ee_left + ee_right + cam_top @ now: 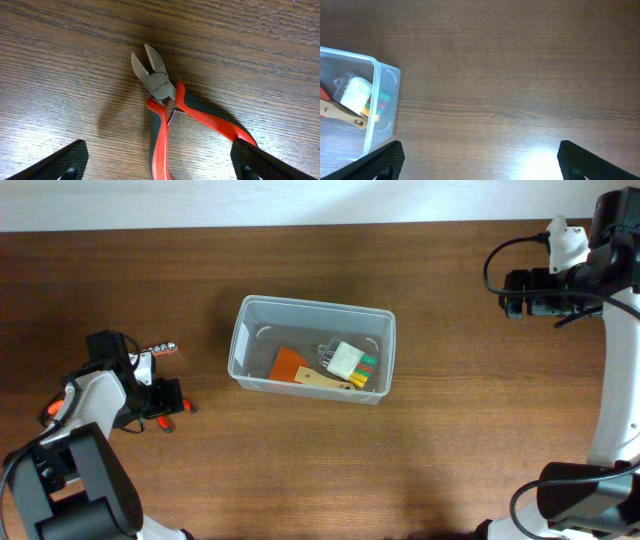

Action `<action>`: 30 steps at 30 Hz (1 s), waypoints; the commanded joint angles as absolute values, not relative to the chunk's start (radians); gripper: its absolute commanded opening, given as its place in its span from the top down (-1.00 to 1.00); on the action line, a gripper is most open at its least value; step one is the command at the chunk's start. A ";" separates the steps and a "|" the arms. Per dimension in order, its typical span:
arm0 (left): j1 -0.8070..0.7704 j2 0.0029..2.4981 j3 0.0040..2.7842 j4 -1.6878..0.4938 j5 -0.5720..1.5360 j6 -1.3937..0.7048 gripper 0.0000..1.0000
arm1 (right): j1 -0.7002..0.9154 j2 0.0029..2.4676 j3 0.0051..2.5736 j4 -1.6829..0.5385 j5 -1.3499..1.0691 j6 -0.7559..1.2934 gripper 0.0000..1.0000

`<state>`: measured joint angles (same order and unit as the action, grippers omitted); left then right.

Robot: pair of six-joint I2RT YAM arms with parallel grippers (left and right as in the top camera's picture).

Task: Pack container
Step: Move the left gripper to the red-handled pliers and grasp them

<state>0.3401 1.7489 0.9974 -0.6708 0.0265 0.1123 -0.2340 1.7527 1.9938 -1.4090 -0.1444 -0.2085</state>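
Left claw [160, 156] spread over cutters [159, 86] | right claw [480, 156] spread | container [315, 304] apart, between both

Translucent plastic container [243, 340]; matt wood-grain table [450, 450]; metal-jawed, rubber-handled cutters [165, 120]

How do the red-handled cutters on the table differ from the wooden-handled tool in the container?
The cutters lie on the table, outside the container; the wooden-handled tool lies inside it. The cutters have two red and grey handles and a metal head; the wooden-handled tool has one pale handle and an orange blade. The left gripper, jaws open, hovers over the cutters, not the wooden-handled tool. Both lie flat.
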 commanded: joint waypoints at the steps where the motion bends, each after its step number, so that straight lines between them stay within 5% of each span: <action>1: 0.344 1.775 0.939 -0.668 -0.007 0.118 -0.85 | -0.236 1.759 1.990 -1.411 -0.146 -0.205 -0.97; 16: 0.374 1.774 0.918 -0.672 -0.022 0.091 -0.79 | -0.236 1.759 1.990 -1.419 -0.146 -0.205 -0.97; 30: 0.402 1.774 0.918 -0.669 -0.006 0.068 0.56 | -0.236 1.759 1.990 -1.419 -0.146 -0.205 -0.97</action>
